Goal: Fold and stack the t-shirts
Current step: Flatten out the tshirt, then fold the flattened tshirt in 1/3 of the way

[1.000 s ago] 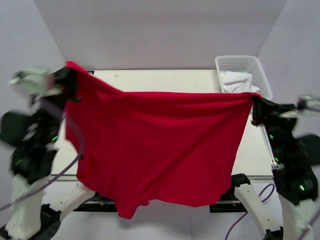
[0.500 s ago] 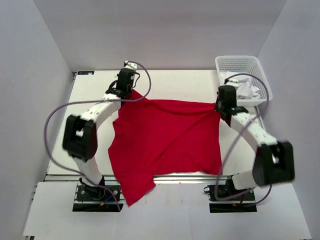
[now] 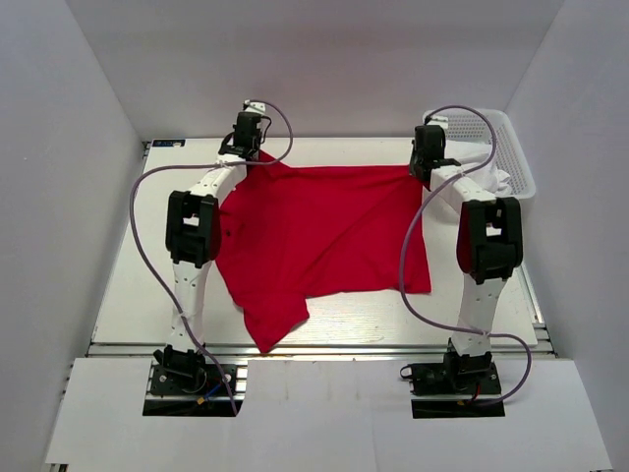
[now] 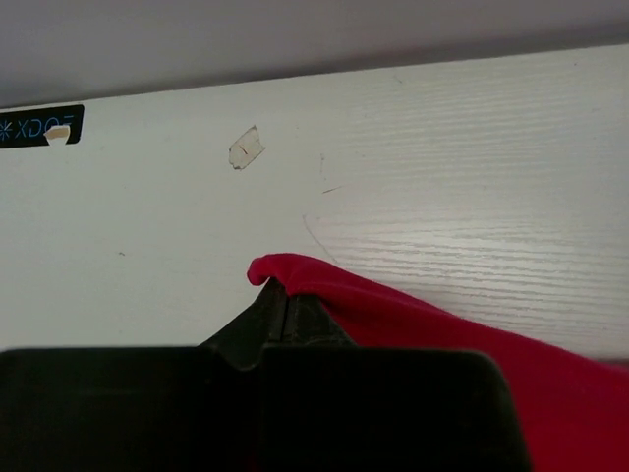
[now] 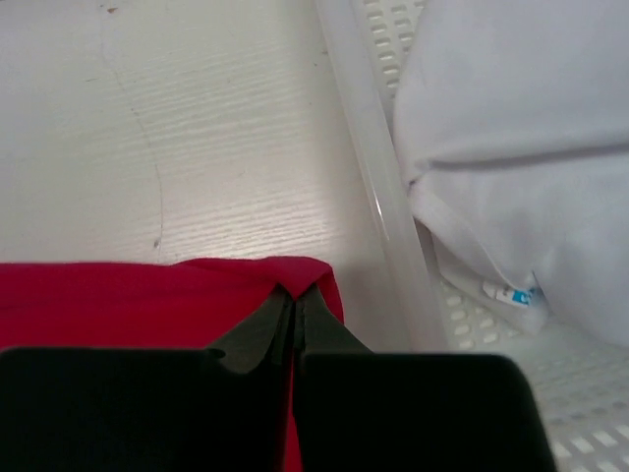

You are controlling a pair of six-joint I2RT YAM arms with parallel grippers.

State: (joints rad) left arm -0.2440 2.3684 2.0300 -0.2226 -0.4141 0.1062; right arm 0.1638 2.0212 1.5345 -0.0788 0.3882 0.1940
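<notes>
A: The plain bright red short-sleeved t-shirt (image 3: 324,231) is lying spread on the pale wood-grain desk (image 3: 138,265). Its back edge is stretching along the far side between the two arms. The lower left part is trailing toward the near edge in a loose flap, and a diagonal crease is running across the middle.

B: And the left end effector (image 4: 279,295)?

A: It is sitting at the shirt's far left corner with its fingers drawn together, pinching a small peak of red fabric. No gap is showing between the tips. Whether the peak is touching the desk, the views do not show.

B: The right end effector (image 5: 294,297)?

A: Same posture at the far right corner. Its fingers are clamping tight on a fold of the red hem, just beside the wall of the white plastic mesh basket (image 5: 378,187).

B: Anything in the basket?

A: A crumpled white cloth (image 5: 531,118) is lying inside, with a small tag showing at its edge. The basket is standing at the desk's far right corner, and only the gripped corner of the shirt is coming near its rim.
</notes>
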